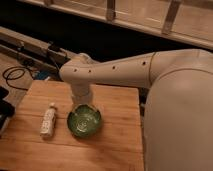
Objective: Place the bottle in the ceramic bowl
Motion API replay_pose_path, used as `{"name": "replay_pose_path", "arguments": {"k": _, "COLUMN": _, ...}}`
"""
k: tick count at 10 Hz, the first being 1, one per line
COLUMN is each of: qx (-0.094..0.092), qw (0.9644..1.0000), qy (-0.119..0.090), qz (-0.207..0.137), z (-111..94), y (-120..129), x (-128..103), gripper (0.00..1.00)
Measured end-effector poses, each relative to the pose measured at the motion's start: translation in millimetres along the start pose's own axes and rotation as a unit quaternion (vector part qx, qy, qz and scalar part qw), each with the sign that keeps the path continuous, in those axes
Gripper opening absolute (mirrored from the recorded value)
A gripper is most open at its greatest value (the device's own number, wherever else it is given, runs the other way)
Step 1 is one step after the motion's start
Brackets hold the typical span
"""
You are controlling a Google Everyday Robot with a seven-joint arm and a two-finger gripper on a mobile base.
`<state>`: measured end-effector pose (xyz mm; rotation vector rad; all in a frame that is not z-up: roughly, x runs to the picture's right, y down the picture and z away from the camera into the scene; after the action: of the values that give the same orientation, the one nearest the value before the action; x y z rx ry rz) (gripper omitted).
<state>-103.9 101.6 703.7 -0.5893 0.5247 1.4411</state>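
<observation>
The bottle [48, 121], small and white with a pale label, lies on its side on the wooden table [117, 142], cap pointing away from me. Just to its right stands the ceramic bowl [84, 122], green and glossy, with nothing in it. My white arm reaches in from the right, bends at a rounded joint and drops down behind the bowl. The gripper [83, 103] hangs at the bowl's far rim, mostly hidden by the arm's last link. It holds nothing and stands open. It is a short way right of the bottle and apart from it.
My large white body [182, 115] fills the right side and overhangs the table's right edge. Black cables [12, 75] lie on the floor at the left. A dark object [4, 109] sits at the table's left edge. A dark rail [30, 47] runs behind the table.
</observation>
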Motion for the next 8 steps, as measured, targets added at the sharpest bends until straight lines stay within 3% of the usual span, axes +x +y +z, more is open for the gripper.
{"name": "replay_pose_path", "arguments": {"k": 6, "qx": 0.0, "qw": 1.0, "qy": -0.001, "qz": 0.0, "z": -0.2, "y": -0.3, "x": -0.1, "gripper": 0.65}}
{"name": "replay_pose_path", "arguments": {"k": 7, "qx": 0.002, "qw": 1.0, "qy": -0.005, "qz": -0.002, "z": -1.0, "y": -1.0, "x": -0.4, "gripper": 0.65}}
{"name": "replay_pose_path", "arguments": {"k": 8, "qx": 0.01, "qw": 0.9997, "qy": -0.023, "qz": -0.006, "z": -4.3, "y": 1.6, "x": -2.1, "gripper": 0.65}}
